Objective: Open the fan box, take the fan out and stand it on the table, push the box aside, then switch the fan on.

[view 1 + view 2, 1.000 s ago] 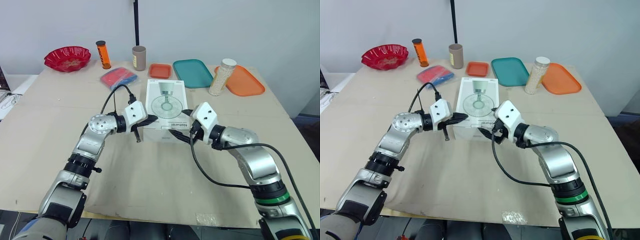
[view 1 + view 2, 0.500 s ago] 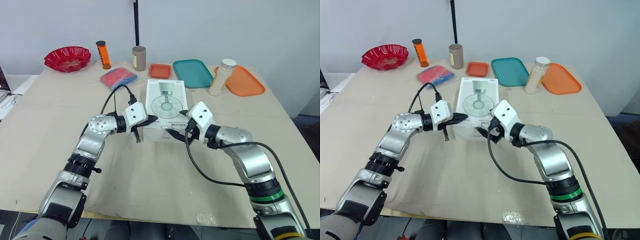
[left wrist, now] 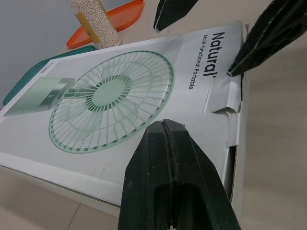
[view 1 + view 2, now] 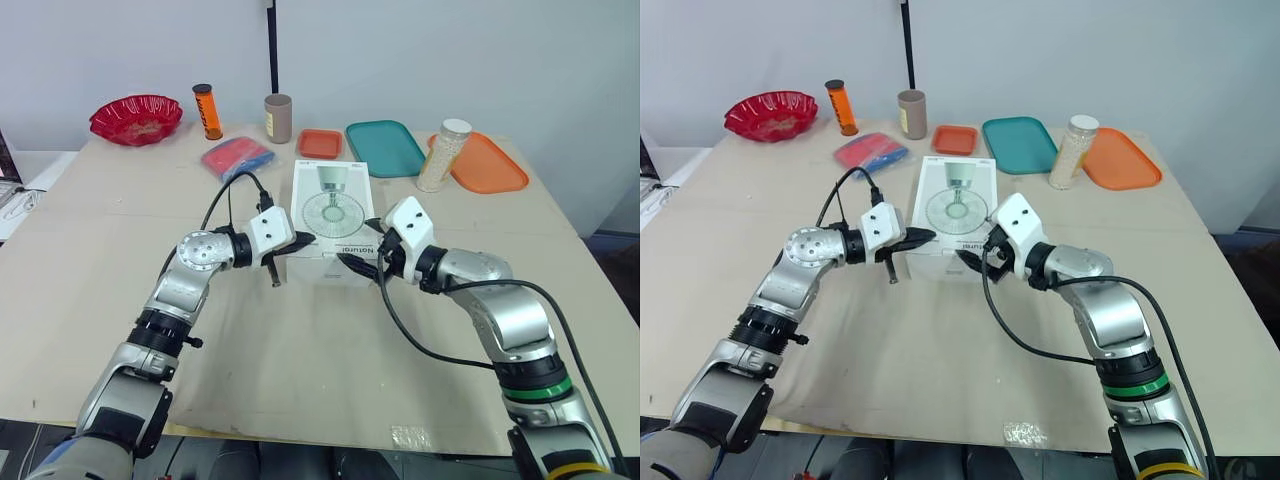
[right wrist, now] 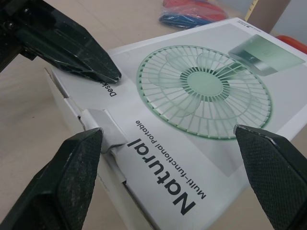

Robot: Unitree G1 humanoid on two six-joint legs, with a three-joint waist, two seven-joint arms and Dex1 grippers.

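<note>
One fan box (image 4: 333, 205) lies flat mid-counter (image 4: 300, 340), its near end flap slightly lifted. Of two tools, the left tool (image 4: 303, 239) is pinched closed, tip on the box top. The right tool (image 4: 360, 244) is spread wide at the near-right corner. Three trays sit behind: small orange tray (image 4: 320, 141), teal tray (image 4: 386, 146), large orange tray (image 4: 490, 160).

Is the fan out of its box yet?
No, the box lies flat on the table with its top closed.

The right hand (image 5: 168, 135) gapes wide over the fan box (image 5: 206, 91); the left hand (image 5: 103, 67) touches its corner.
</note>
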